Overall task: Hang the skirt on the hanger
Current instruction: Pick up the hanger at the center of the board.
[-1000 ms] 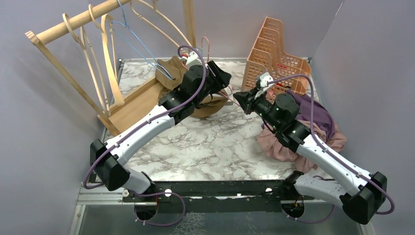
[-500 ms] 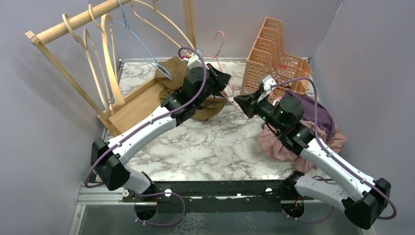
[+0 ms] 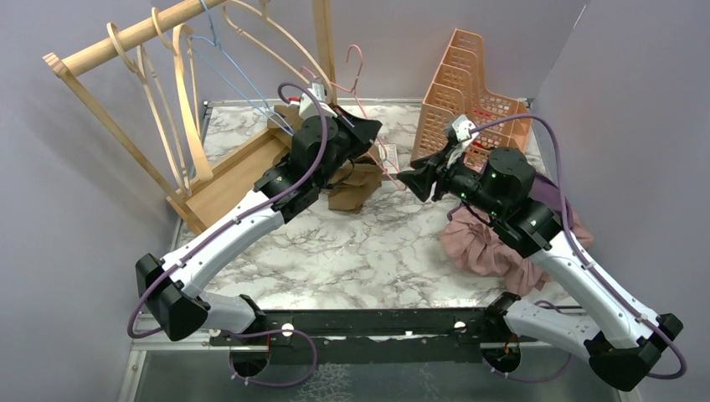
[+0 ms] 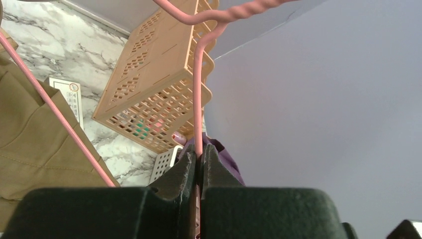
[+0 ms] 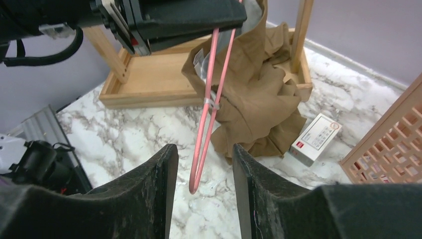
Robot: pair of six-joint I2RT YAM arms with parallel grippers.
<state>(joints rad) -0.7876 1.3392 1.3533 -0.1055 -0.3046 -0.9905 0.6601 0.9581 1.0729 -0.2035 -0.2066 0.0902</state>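
Right wrist view: the brown skirt (image 5: 259, 94) hung bunched against one arm of the pink hanger (image 5: 211, 102), apparently caught at a single clip. Risk, as judged: if you tilted the hanger, the cloth could slide off, and your right gripper (image 5: 201, 154) could knock the hanger's lower corner. Its fingers stood wide apart and empty, astride that corner without touching it. Your left gripper (image 4: 198, 162) was clenched on the hanger's wire below the hook.

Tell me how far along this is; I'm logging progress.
Done: the left gripper clamps the pink hanger. In hand: the tan skirt appears clipped to it at one point, and the right gripper is open, facing the hanger's low end. Left: securing the rest.
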